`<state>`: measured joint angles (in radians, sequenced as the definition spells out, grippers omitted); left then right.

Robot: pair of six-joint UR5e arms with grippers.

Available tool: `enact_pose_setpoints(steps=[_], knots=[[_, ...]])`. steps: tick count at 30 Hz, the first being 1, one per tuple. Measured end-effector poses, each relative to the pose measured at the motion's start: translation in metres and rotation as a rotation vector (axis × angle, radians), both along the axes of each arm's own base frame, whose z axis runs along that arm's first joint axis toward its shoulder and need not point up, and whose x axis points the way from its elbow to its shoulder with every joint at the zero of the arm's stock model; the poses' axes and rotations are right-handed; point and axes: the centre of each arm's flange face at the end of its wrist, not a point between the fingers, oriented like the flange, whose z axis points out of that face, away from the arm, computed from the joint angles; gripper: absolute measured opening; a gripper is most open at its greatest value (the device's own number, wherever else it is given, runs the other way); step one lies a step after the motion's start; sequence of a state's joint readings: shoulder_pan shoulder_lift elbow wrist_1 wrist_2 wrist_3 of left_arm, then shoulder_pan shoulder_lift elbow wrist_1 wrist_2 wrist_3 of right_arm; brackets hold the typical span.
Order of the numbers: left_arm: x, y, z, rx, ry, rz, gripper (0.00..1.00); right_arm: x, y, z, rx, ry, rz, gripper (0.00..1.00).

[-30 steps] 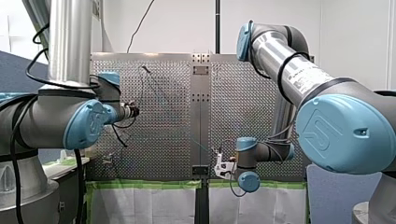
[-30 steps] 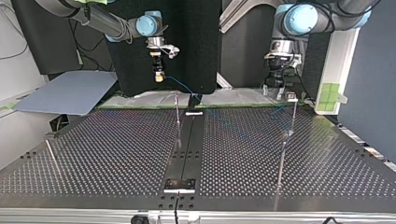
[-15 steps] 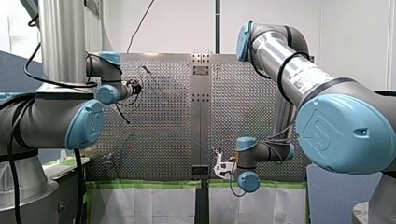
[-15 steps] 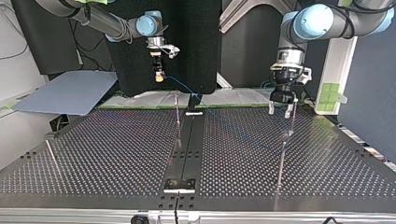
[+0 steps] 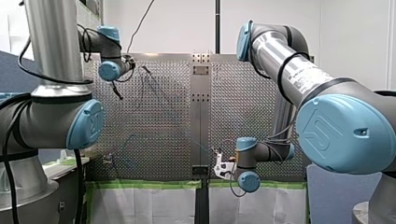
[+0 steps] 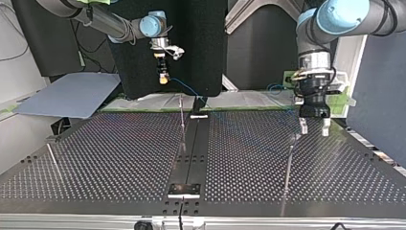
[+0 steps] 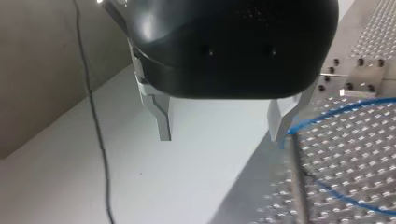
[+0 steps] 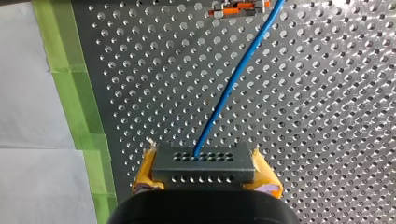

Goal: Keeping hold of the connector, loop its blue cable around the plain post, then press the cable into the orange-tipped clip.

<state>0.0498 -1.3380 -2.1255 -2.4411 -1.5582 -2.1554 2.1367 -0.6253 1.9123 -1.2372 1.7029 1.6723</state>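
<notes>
Top view: my left gripper (image 6: pixel 314 128), at three o'clock by the perforated table (image 6: pixel 95 158), gapes wide and empty. Left wrist view: the blue cable (image 7: pixel 345 106) seems looped round a post (image 7: pixel 297 182). Right wrist view: my right gripper's (image 8: pixel 204 173) yellow pads (image 8: pixel 265 177) clamp the connector (image 8: pixel 204 161); the orange-tipped clip (image 8: pixel 238 7), at one o'clock from it, awaits the cable, with green tape (image 8: pixel 70 70) alongside.

Two pincers (left pincer (image 7: pixel 222 136), right pincer (image 6: pixel 163 80)), one connector (image 8: pixel 204 163), one blue cable (image 8: pixel 233 79), one orange-tipped clip (image 8: pixel 238 7).
</notes>
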Motion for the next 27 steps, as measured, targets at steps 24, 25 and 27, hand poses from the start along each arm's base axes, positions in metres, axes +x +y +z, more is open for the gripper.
enact_pose_setpoints(steps=[24,25,27], knots=[[-0.004,0.002,0.093,0.135,0.005,0.226,1.0,0.002,-0.002,0.001,-0.002,-0.007,0.012,0.0],[-0.002,0.0,0.094,0.142,0.011,0.229,1.0,0.003,-0.002,0.001,-0.002,-0.008,0.013,0.0],[0.0,-0.005,0.097,0.158,0.026,0.235,1.0,0.004,-0.004,0.002,-0.002,-0.009,0.015,0.0]])
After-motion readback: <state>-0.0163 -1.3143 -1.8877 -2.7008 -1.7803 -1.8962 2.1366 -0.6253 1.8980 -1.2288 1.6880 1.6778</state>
